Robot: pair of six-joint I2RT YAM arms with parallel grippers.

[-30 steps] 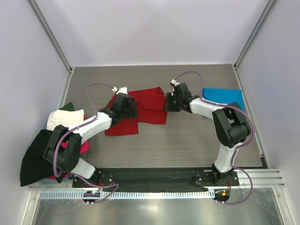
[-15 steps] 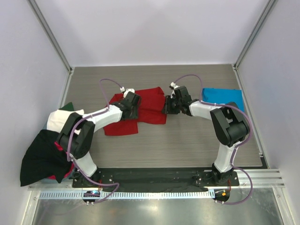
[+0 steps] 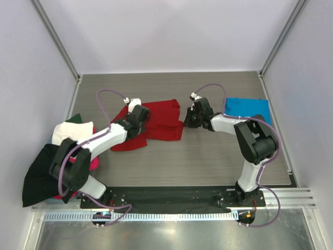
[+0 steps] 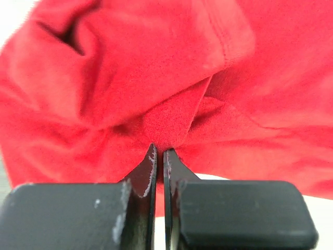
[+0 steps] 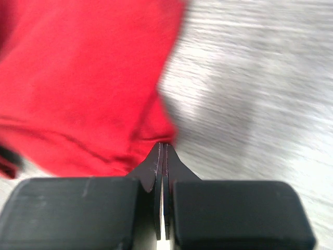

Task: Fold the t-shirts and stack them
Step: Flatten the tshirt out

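From above, the deep red soft-cloth t-shirt (image 3: 158,122) lay with its long axis running left to right, its left end sagging nearer. The left gripper (image 3: 139,115) sat over its left part and the right gripper (image 3: 187,119) at its right edge. The folded bright blue t-shirt (image 3: 247,109) lay well apart, further right.

In the left wrist view, the jaws were pinched tight on a bunched red fold.

The right wrist view was blurred, but the jaws there were closed on the shirt's hem corner, with the cloth spreading leftward.
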